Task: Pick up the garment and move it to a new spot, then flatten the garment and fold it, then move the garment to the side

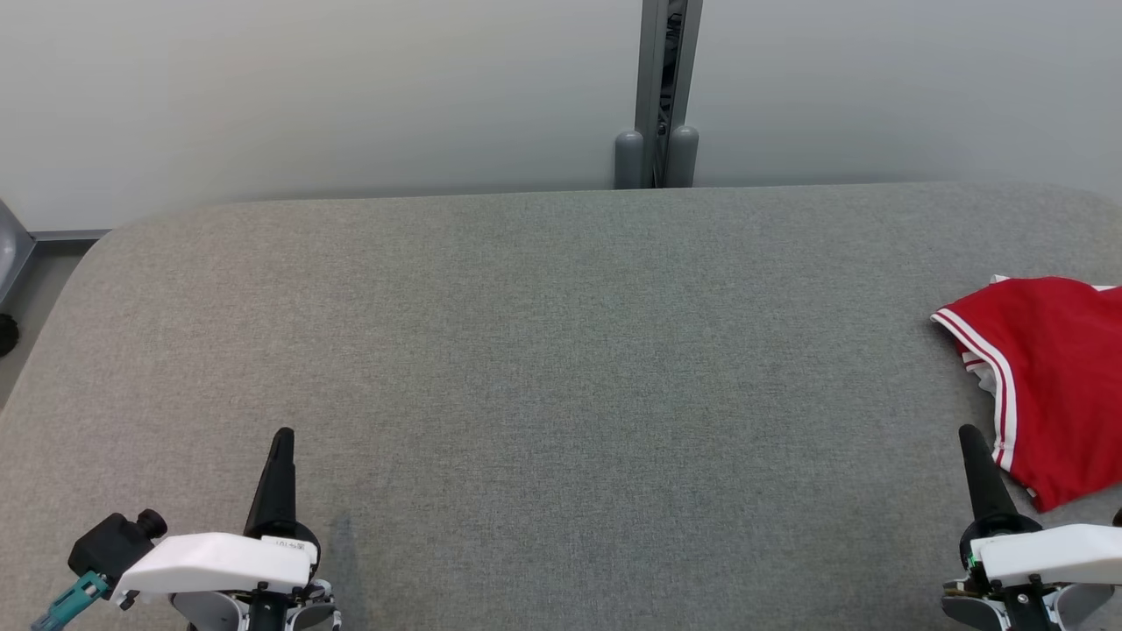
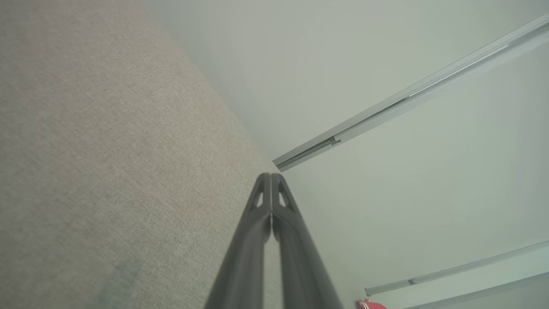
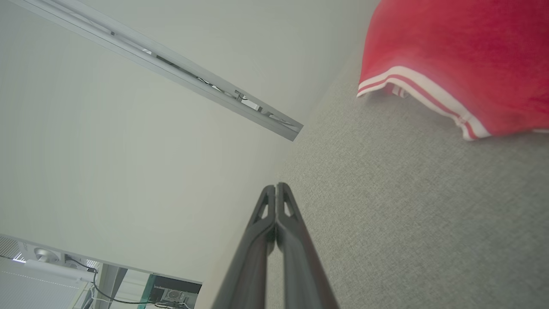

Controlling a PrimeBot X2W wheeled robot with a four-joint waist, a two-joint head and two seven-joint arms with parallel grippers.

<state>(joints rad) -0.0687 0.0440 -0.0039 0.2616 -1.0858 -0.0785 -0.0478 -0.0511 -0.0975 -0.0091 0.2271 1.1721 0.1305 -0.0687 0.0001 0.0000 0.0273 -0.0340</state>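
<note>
The garment point(image 1: 1056, 377) is red with white-striped trim and lies folded at the right edge of the grey fabric table point(image 1: 561, 368), partly cut off by the head view's border. The right wrist view has the garment point(image 3: 463, 56) at its upper right. My right gripper point(image 1: 967, 431) is shut and empty, its tip just left of the garment's near corner and apart from it. My left gripper point(image 1: 283, 434) is shut and empty over the table's near left. The left gripper point(image 2: 271, 175) has its fingers pressed together, as does the right gripper point(image 3: 276, 186).
A pale wall runs behind the table, with a grey metal post point(image 1: 666, 96) at its middle. The table's rounded far-left corner point(image 1: 105, 241) meets a strip of floor. Bare grey fabric spreads between the two grippers.
</note>
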